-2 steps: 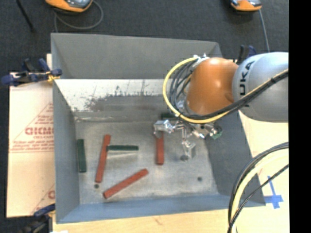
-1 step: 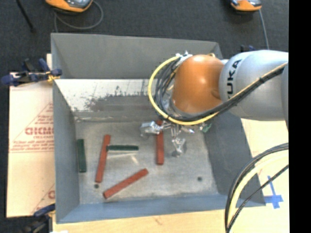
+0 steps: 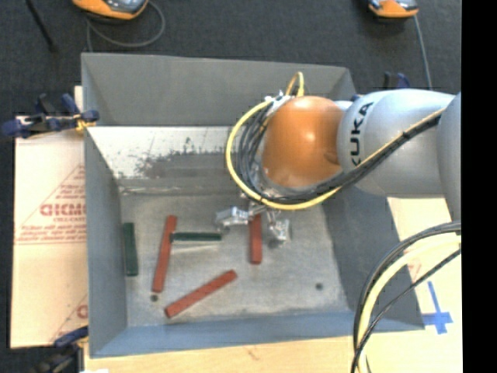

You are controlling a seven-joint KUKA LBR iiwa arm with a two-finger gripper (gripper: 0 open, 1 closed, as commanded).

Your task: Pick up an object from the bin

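Observation:
My gripper (image 3: 255, 223) hangs low over the middle of the bin floor, under the arm's orange cover. It is open, with one metal finger (image 3: 231, 217) to the left and the other (image 3: 278, 229) to the right of a short red stick (image 3: 255, 247). That stick lies nearly upright in the view, and its upper end sits between the fingers. A thin dark green stick (image 3: 196, 238) lies flat just left of the left finger.
Further left, a long red stick (image 3: 163, 253) lies steeply tilted, touching the green one's left end. Another red stick (image 3: 200, 294) lies slanted near the front wall. A dark green bar (image 3: 130, 249) rests along the left wall.

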